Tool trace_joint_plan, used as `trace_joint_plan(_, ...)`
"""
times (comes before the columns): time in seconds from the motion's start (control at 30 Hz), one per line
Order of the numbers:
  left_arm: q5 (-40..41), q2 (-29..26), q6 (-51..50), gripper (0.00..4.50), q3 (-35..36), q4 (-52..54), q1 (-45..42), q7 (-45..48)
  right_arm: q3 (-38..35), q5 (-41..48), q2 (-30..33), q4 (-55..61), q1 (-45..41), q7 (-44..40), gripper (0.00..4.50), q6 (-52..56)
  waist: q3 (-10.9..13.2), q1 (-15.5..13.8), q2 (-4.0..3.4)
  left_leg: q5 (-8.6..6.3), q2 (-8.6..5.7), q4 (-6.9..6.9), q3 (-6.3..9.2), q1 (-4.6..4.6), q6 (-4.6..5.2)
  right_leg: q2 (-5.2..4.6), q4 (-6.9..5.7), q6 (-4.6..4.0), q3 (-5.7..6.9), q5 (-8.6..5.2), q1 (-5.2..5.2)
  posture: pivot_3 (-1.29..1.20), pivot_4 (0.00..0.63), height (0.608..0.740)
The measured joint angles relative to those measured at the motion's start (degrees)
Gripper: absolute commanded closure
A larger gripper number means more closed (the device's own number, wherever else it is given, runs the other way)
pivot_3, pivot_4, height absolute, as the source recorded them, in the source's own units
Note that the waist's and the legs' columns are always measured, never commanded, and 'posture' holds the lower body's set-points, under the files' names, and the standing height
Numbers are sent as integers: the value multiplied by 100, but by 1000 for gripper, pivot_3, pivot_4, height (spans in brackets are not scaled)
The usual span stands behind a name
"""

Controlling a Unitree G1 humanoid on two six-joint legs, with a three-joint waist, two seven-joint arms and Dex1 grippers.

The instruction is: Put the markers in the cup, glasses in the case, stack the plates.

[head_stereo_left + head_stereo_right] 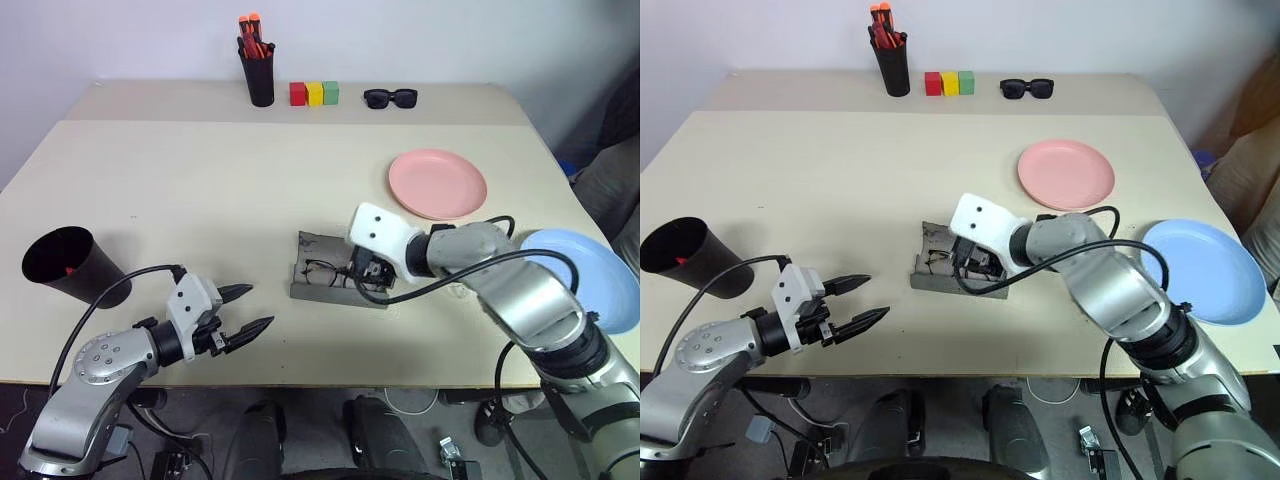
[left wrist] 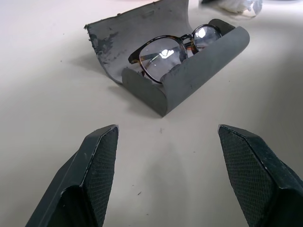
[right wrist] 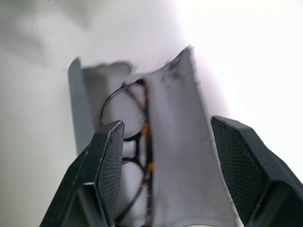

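The grey case (image 1: 310,290) lies open mid-table with the thin-framed glasses (image 2: 173,49) resting inside it. My right gripper (image 3: 165,125) hovers just above the case, open, nothing between its fingers. My left gripper (image 1: 258,307) is open too, low over the table to the left of the case and pointing at it. At the table's left edge the black cup (image 1: 65,262) stands upright; a red-orange speck inside it may be a marker tip, and the markers are otherwise hidden. The pink plate (image 1: 437,183) lies behind the case on the right. The blue plate (image 1: 590,280) sits apart at the right edge.
Along the back edge stand a black pen holder (image 1: 260,75) with orange-capped markers, red, yellow and green blocks (image 1: 314,94) and black sunglasses (image 1: 390,97). The blue plate overhangs the table's right edge.
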State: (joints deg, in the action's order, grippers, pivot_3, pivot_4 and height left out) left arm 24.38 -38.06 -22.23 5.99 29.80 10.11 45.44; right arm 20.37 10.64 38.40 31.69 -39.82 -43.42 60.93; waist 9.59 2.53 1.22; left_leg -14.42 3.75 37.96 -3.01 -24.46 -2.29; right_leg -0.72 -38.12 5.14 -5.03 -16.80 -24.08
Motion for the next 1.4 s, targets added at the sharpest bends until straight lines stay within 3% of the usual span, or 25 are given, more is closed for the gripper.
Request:
trace_joint_plan(0.07,2,3,0,1047,2,-2,-61,-30,-142,21,0,-286,-63,8,2809,-179,0,0,0,0,-1,2,-1,0,0,0,0,0,0,0,1,0,150,732)
trace_joint_plan(0.17,2,3,1,1047,3,-14,-109,-60,-221,-170,0,-972,-263,160,4440,-582,0,2,0,0,-1,2,-3,0,0,1,0,0,-1,0,0,0,150,732)
trace_joint_plan(0.4,24,205,-220,1047,0,-13,-224,-349,73,-1011,-205,-2618,-537,540,4481,-1880,0,2,0,0,-2,0,-7,0,0,2,0,6,-4,4,-2,0,150,732)
trace_joint_plan(0.6,468,534,-994,1047,40,14,-913,-932,52,-1160,-361,-2831,-454,537,4481,-2498,1,-35,2,0,-2,5,2,-1,0,4,-2,24,0,13,5,0,150,732)
trace_joint_plan(0.7,810,746,-1530,1867,95,-181,-1690,-1261,-326,-1077,-301,-2679,-86,467,4500,-2722,1,-87,2,0,-7,9,7,-1,0,3,0,38,3,21,13,0,150,732)
trace_joint_plan(0.87,873,907,-1956,4341,-34,-941,-2783,-1468,-1085,-597,116,-2063,672,17,4500,-2999,1,-163,2,0,-9,6,13,1,1,8,-1,40,5,22,14,0,150,732)
trace_joint_plan(1.17,188,1323,-1957,4432,-1224,-3600,-4997,-740,-2431,672,492,-117,2988,-581,4500,-3006,2,-172,4,0,-15,12,34,7,0,11,4,42,20,21,37,0,150,732)
trace_joint_plan(1.4,-470,1596,-1632,4432,-1833,-5641,-6134,200,-2529,823,162,559,4062,-63,4500,-2911,2,-168,4,0,-17,15,38,7,0,14,4,41,21,20,38,0,150,732)
